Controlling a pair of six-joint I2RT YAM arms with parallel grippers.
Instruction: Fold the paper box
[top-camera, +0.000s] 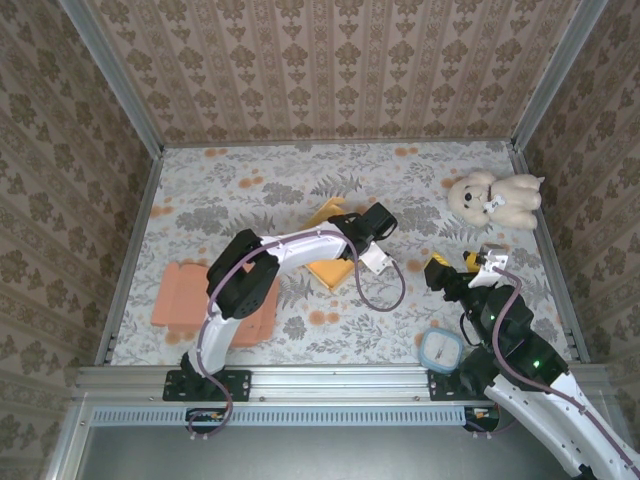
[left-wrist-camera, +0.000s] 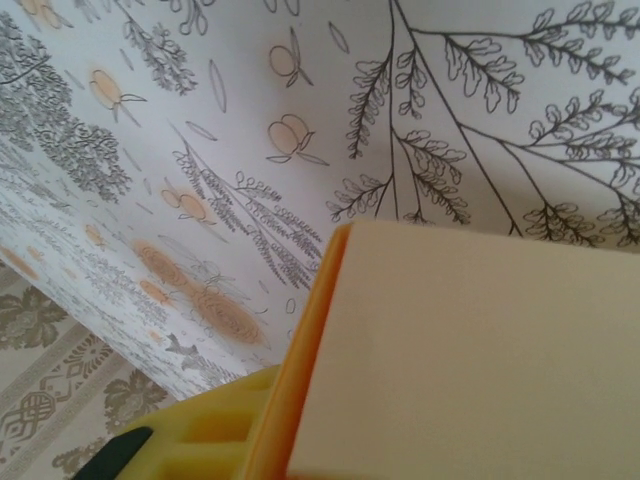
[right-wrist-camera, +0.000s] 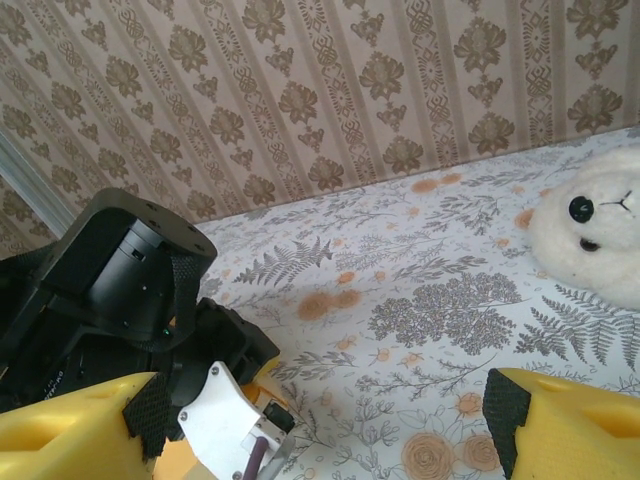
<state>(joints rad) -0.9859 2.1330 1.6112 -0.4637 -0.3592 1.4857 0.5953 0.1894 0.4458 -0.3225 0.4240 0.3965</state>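
The paper box (top-camera: 330, 272) is a yellow-orange sheet lying partly flat at the table's middle, with one flap (top-camera: 325, 213) raised on the far side. My left gripper (top-camera: 337, 240) reaches down onto it. In the left wrist view a cream panel of the box (left-wrist-camera: 470, 360) with an orange edge stands right against the camera, beside one yellow finger (left-wrist-camera: 200, 435). The other finger is hidden behind the panel, so the grip is unclear. My right gripper (top-camera: 455, 268) hovers to the right of the box, open wide (right-wrist-camera: 325, 430), with nothing between its fingers.
A white teddy bear (top-camera: 495, 198) lies at the far right. An orange cloth (top-camera: 195, 295) lies at the near left, and a blue-rimmed container (top-camera: 442, 350) sits by the right arm's base. The left arm's black wrist (right-wrist-camera: 110, 290) is close to my right gripper's left finger. Patterned walls enclose the table.
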